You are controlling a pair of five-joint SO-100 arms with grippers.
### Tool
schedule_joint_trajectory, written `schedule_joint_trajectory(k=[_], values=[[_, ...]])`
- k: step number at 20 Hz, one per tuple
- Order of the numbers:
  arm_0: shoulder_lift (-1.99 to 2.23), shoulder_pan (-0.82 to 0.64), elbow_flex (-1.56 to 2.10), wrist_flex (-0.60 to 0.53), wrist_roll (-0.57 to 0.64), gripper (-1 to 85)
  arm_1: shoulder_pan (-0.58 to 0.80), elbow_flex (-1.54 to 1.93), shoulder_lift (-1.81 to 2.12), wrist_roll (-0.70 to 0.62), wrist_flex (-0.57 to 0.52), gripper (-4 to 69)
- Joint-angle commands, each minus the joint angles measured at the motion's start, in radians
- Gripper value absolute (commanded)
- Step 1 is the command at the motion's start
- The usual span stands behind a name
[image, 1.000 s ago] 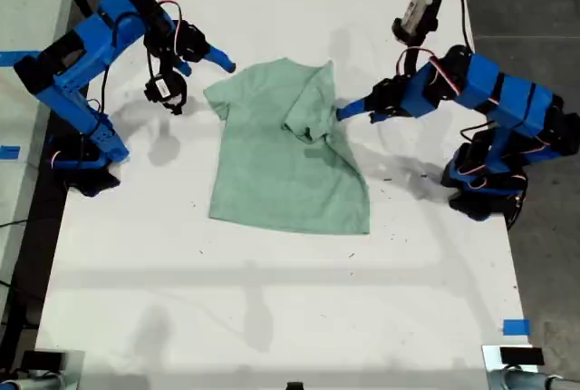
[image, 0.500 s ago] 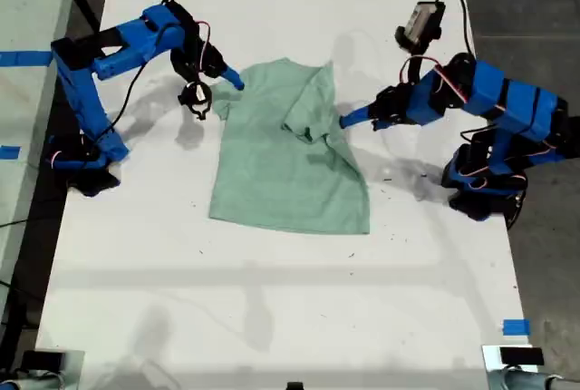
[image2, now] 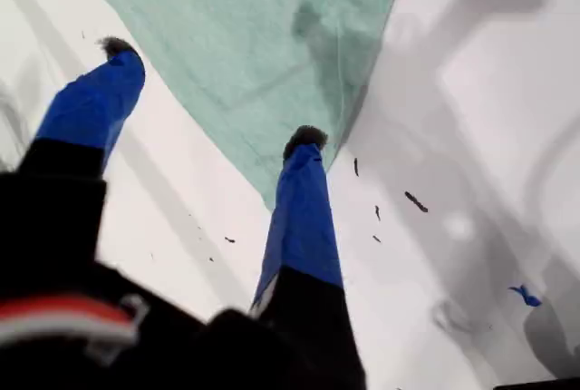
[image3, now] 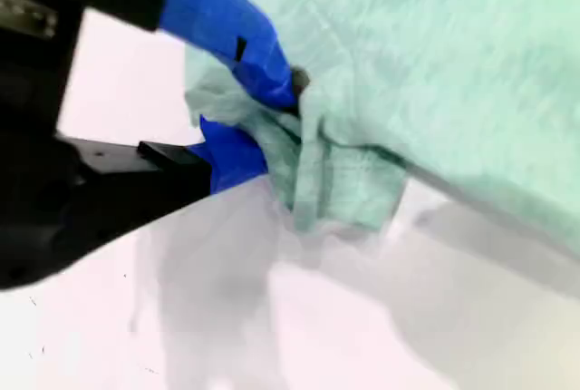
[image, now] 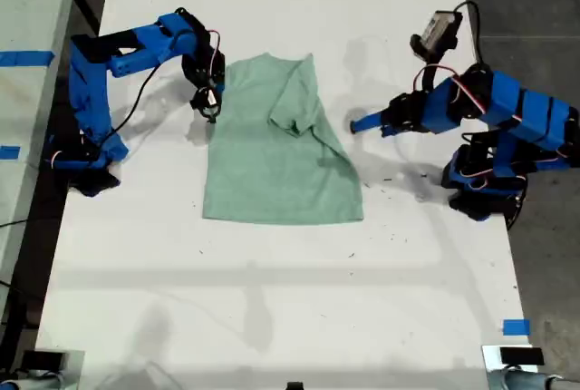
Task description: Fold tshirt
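Tshirt [image: 276,150] cloth, pale mint green, is spread on the white bench [image: 272,317], nearer the far edge than the near one in the exterior view. One sleeve is turned in over the body, forming a rumpled flap near the collar; the collar itself is hard to make out.

At the shirt's edge toward the exterior view's left, my second gripper [image3: 263,113] is seen clamped on a bunched fold of the fabric, blue fingers [image3: 227,41] closed above and below the cloth. The lower finger is largely hidden by the gathered material, and the wrist picture is blurred.

My first gripper [image2: 204,91] is seen beyond the shirt's edge toward the exterior view's right, apart from the cloth in that view [image: 355,124]. Its jaws are spread wide with nothing between them; in the wrist picture a shirt corner shows between and beyond the two tips, but whether any tip touches it cannot be told. Small dark specks [image2: 415,200] lie on the bench beside that corner.
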Motion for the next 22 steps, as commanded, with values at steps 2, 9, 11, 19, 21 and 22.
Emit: schedule_joint_trajectory(k=[2, 9, 11, 19, 21, 22], values=[[0.04, -0.008, -0.041, 0.066, -0.023, 0.1, -0.008, 0.005, 0.044, 0.012, -0.035, 29.5], [0.259, 0.048, -0.172, 0.21, -0.025, 0.1, -0.008, 0.029, 0.052, 0.021, -0.038, 29.5], [0.275, 0.104, -0.261, 0.207, -0.005, 0.1, -0.005, 0.04, 0.063, 0.021, -0.038, 29.5], [-0.1, 0.321, -0.612, -0.003, 0.097, 0.1, 0.0, 0.061, 0.086, 0.025, -0.034, 29.4], [-0.215, 0.31, -0.637, -0.028, 0.1, 2.8, -0.003, 0.069, 0.101, 0.031, -0.028, 29.4], [-0.258, 0.305, -0.652, -0.031, 0.112, 20.7, -0.003, 0.08, 0.114, 0.032, -0.026, 29.4]])
